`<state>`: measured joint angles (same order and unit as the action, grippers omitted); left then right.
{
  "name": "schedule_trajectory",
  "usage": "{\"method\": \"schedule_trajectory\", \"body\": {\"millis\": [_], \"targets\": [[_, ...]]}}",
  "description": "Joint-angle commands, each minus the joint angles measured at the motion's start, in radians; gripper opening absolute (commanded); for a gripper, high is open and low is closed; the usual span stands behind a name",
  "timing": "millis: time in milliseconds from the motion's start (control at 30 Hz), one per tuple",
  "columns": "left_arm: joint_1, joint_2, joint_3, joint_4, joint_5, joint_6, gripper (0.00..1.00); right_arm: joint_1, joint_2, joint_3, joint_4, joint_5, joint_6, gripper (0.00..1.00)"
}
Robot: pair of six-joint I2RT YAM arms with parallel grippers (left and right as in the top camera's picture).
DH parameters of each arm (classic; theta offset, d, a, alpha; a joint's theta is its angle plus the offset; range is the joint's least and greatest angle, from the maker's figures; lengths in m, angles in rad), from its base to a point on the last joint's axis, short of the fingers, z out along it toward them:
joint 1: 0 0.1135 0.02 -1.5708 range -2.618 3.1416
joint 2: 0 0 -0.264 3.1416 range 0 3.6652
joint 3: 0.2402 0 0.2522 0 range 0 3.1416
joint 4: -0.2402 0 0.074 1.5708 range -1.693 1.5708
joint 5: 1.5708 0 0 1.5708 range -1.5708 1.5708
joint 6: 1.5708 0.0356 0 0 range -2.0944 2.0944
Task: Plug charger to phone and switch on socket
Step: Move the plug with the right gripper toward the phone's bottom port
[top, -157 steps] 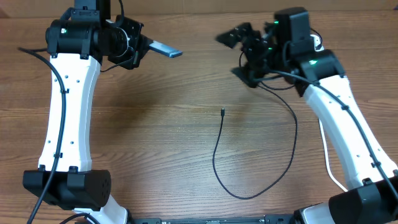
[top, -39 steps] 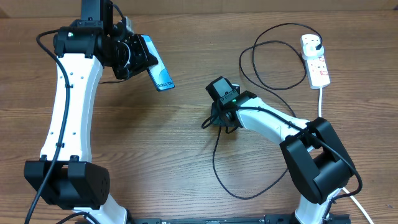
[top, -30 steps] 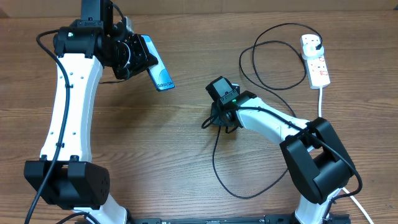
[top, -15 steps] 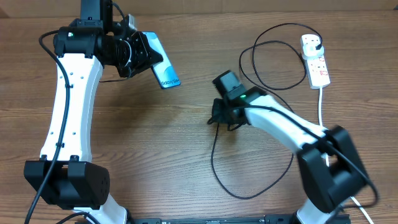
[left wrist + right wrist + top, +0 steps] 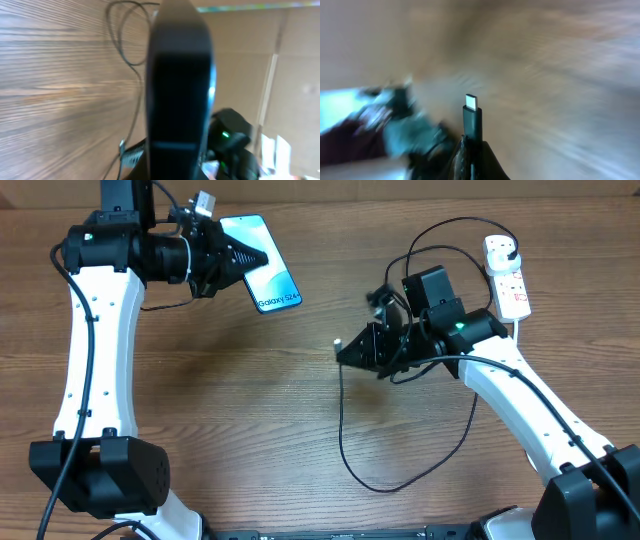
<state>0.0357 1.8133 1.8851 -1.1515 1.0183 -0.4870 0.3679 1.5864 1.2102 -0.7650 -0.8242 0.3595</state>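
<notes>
My left gripper (image 5: 232, 258) is shut on the phone (image 5: 266, 263), held above the table at the back left with its blue-teal screen up and its bottom edge toward the front. In the left wrist view the phone (image 5: 179, 85) is a dark slab edge-on. My right gripper (image 5: 352, 350) is shut on the charger (image 5: 341, 430) just behind its connector tip (image 5: 471, 102), which points toward the back, still well away from the phone. The black cable loops down the table and back up to the socket (image 5: 507, 276) at the back right, where its plug sits.
The socket's thick white cord (image 5: 517, 370) runs down the right side of the table, under my right arm. The charger cable forms loops (image 5: 440, 260) just left of the socket.
My left gripper swung the phone rightward and turned its screen up. My right gripper came forward and down to the connector and lifted it off the table, now pointing it toward the back.
</notes>
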Motion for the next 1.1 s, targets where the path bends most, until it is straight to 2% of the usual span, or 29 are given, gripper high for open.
{"method": "schedule_trajectory", "body": {"millis": [0, 167, 433, 667, 1067], "targets": [[0.011, -0.002, 0.002, 0.007, 0.137, 0.038, 0.04, -0.005, -0.021, 0.027, -0.008, -0.332, -0.142, 0.04], [0.011, -0.002, 0.002, 0.004, 0.194, 0.070, 0.04, -0.003, -0.021, 0.027, -0.009, -0.413, -0.152, 0.04], [0.011, -0.002, 0.002, -0.004, 0.171, 0.103, 0.04, -0.004, -0.051, 0.027, -0.031, -0.414, -0.146, 0.04], [0.010, -0.002, 0.002, -0.104, 0.180, 0.228, 0.04, -0.003, -0.155, 0.027, -0.031, -0.436, -0.119, 0.04], [-0.032, -0.002, 0.002, -0.131, 0.265, 0.237, 0.04, 0.039, -0.180, 0.027, -0.016, -0.436, -0.058, 0.04]]}}
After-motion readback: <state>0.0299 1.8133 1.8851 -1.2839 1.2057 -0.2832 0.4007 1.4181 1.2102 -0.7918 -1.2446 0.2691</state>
